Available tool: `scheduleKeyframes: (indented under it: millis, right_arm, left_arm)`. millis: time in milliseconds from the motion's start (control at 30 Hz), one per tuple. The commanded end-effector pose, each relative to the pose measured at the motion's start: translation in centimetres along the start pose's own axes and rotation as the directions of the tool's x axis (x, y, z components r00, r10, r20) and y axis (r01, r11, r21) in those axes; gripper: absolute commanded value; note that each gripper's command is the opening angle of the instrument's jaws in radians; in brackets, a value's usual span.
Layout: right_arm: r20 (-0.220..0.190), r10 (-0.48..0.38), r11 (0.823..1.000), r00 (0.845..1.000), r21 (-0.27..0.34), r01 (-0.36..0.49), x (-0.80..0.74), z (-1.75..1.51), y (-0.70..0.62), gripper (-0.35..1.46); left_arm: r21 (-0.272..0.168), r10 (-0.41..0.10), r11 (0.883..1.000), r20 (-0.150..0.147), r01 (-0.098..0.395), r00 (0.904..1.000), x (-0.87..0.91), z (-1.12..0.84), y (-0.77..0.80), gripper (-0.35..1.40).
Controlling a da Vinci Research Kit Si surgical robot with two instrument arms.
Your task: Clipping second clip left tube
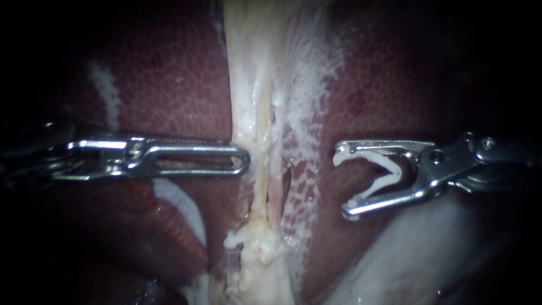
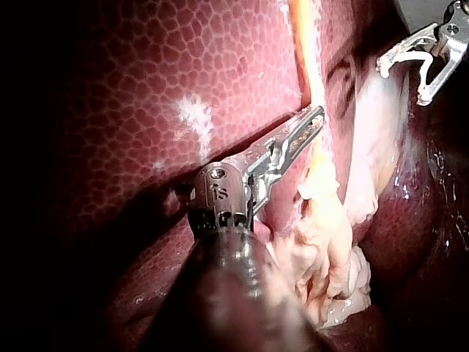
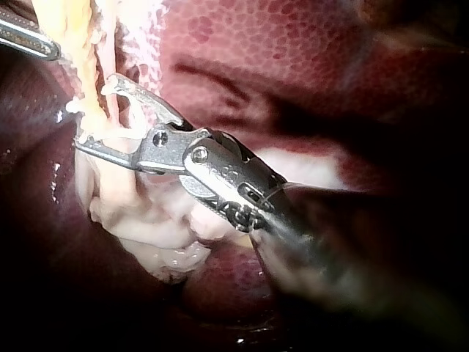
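A pale strand of tissue (image 1: 265,113) runs down the middle of the dark red liver (image 1: 169,85). Two tubes lie side by side in it, a yellowish left tube (image 1: 258,175) and a pinker right tube (image 1: 276,186). My left instrument (image 1: 244,161) is shut, its tip touching the strand's left edge; it also rests against the yellow tube (image 2: 316,81) in the left wrist view (image 2: 315,116). My right instrument (image 1: 342,185) stands off to the right of the strand, jaws wide apart with an open white clip (image 1: 384,169) seated along both. From its wrist view the jaws (image 3: 95,110) face the tube (image 3: 84,59).
A ragged white lump (image 1: 251,240) sits at the strand's lower end; I cannot tell whether it is a clip. Frayed white membrane (image 1: 307,85) spreads right of the tubes. Pale smooth tissue (image 1: 406,254) lies under my right instrument. Liver surrounds everything.
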Motion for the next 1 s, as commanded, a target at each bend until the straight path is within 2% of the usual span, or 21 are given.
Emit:
scheduleKeyframes:
  millis: [33,233,467,633,733,1000]
  right_arm:
    - [0.000,0.000,1.000,1.000,0.000,0.000,0.00,0.00,0.00,0.60]
    - [0.000,-0.001,1.000,1.000,0.000,0.001,0.00,0.02,-0.01,0.60]
    - [-0.002,0.021,1.000,1.000,0.010,-0.021,-0.11,0.18,-0.01,0.60]
    - [-0.003,0.051,0.998,0.999,0.030,-0.051,-0.27,0.42,-0.01,0.60]
    - [-0.001,0.075,0.996,0.997,0.046,-0.075,-0.43,0.66,0.01,0.60]
    - [0.001,0.103,0.992,0.995,0.068,-0.103,-0.76,1.10,0.05,0.60]
  left_arm:
    - [0.002,0.000,1.000,0.000,0.000,1.0000,0.00,0.00,0.00,-0.35]
    - [0.003,-0.001,1.000,-0.001,0.001,1.0000,-0.02,-0.02,-0.01,-0.35]
    - [0.010,-0.012,1.000,-0.005,0.012,0.9999,-0.19,-0.15,-0.12,-0.35]
    - [0.010,-0.023,1.000,-0.001,0.023,0.9997,-0.36,-0.30,-0.18,-0.35]
    - [0.007,-0.029,1.000,0.009,0.029,0.9995,-0.46,-0.41,-0.23,-0.35]
    - [0.011,-0.027,1.000,0.016,0.027,0.9995,-0.51,-0.49,-0.34,-0.35]
